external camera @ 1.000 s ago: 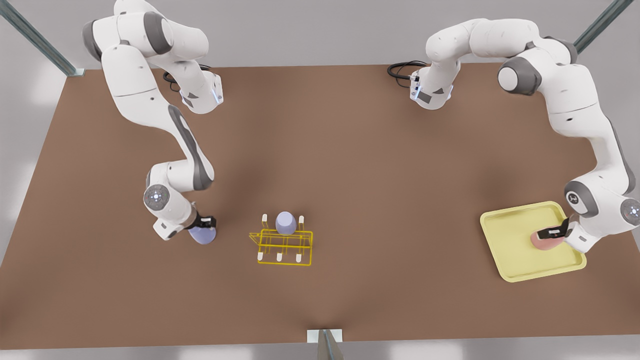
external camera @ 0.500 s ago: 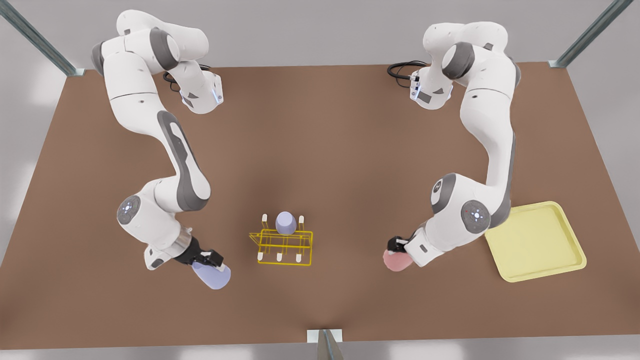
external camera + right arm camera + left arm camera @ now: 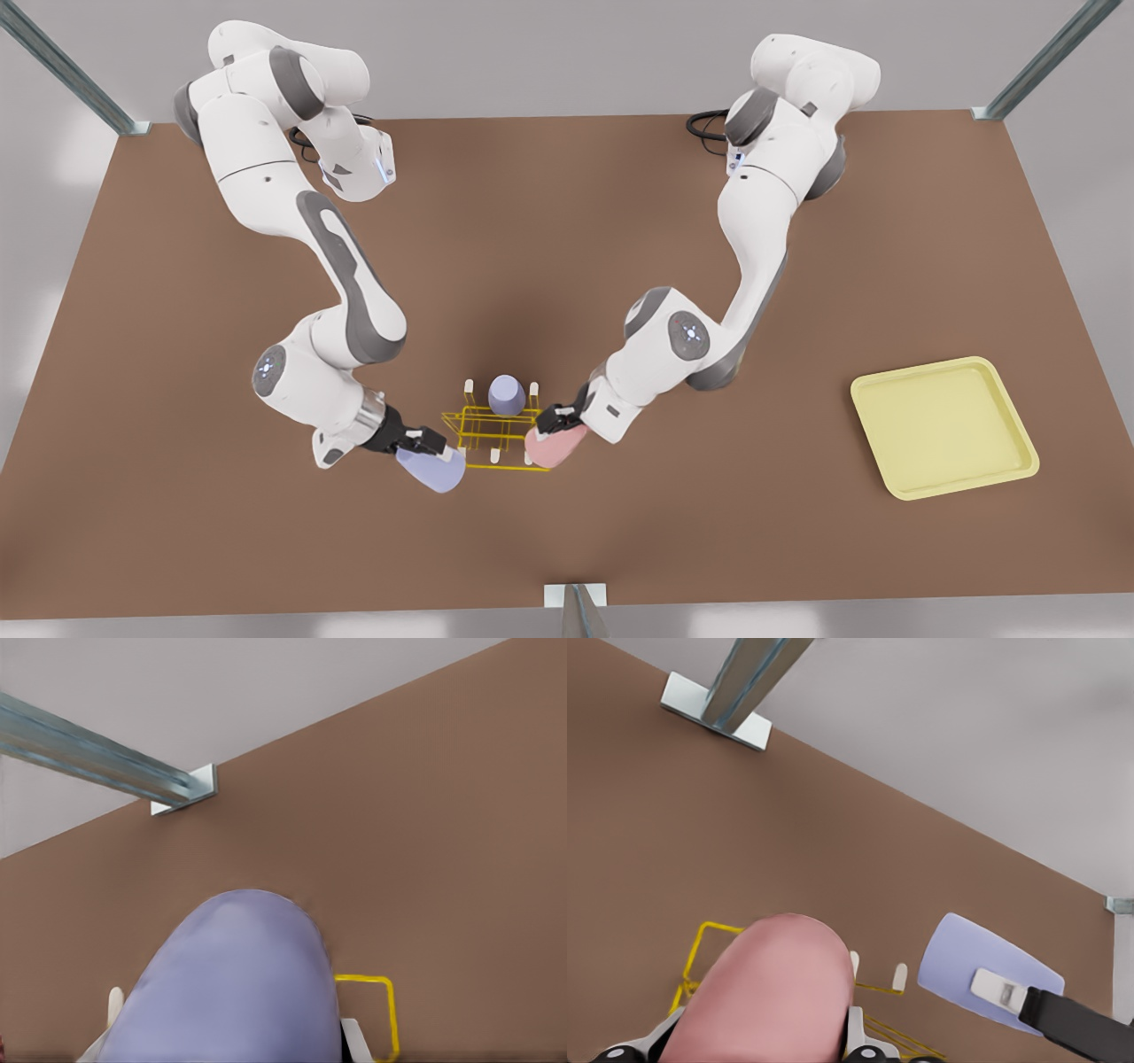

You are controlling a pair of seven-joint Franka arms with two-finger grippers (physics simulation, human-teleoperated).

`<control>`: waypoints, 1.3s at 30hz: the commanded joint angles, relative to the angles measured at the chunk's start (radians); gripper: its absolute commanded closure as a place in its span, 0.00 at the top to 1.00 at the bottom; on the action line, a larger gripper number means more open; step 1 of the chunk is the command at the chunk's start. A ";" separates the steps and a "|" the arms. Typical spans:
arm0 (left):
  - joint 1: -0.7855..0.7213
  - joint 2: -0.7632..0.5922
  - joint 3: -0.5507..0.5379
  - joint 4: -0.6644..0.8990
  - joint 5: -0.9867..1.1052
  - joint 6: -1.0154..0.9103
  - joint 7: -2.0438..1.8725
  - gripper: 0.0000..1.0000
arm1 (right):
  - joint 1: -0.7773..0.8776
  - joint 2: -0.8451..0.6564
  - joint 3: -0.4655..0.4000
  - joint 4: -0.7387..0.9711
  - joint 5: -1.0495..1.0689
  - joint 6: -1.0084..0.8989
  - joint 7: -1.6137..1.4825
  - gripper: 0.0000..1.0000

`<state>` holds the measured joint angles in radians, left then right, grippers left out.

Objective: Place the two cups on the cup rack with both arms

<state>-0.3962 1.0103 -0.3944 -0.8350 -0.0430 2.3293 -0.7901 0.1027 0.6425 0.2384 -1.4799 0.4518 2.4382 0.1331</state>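
The yellow cup rack (image 3: pixel 478 433) stands at the table's front middle. My left gripper (image 3: pixel 555 422), on the front view's right, is shut on the salmon pink cup (image 3: pixel 555 447), which hangs tilted over the rack's front right corner. In the left wrist view the pink cup (image 3: pixel 775 992) covers part of the rack (image 3: pixel 700 943). My right gripper (image 3: pixel 427 440), on the front view's left, is shut on a lavender-blue cup (image 3: pixel 432 470), tilted just off the rack's front left corner. The right wrist view shows this cup (image 3: pixel 235 992) close up beside a rack wire (image 3: pixel 376 992).
Another lavender-blue cup (image 3: pixel 506 395) sits upside down on the rack's back middle peg. A pale yellow tray (image 3: pixel 943 428) lies at the front view's right. Both arms lean in over the table's middle from the back corners.
Both arms have swung in to the rack with their cups. The pink cup has come from the tray to the rack's right corner; the lavender-blue cup has moved right to the left corner.
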 commanded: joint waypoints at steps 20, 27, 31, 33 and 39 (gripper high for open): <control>-0.061 0.090 0.054 0.008 0.003 0.190 -0.385 1.00 | 0.019 0.039 0.018 0.004 -0.004 -0.024 -0.009 1.00; -0.065 0.079 0.055 0.008 0.003 0.188 -0.413 1.00 | -0.084 -0.024 0.005 -0.003 -0.056 -0.156 -0.017 1.00; -0.041 -0.085 0.178 0.008 0.012 -0.193 -0.413 1.00 | -0.170 -0.228 -0.002 -0.004 -0.331 -0.552 -0.018 1.00; 0.118 -0.259 0.261 0.008 0.136 -0.769 0.090 1.00 | -0.195 -0.386 -0.082 0.010 -0.636 -0.874 -0.052 1.00; 0.358 -0.798 0.197 -0.577 0.247 -0.816 0.808 1.00 | -0.225 -0.630 -0.163 -0.168 -0.597 -0.890 -0.059 1.00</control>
<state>-0.0587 0.3253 -0.1854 -1.2398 0.1804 1.6442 -0.8141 -0.1401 0.0333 0.0770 -1.6243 -0.1165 1.7192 0.1077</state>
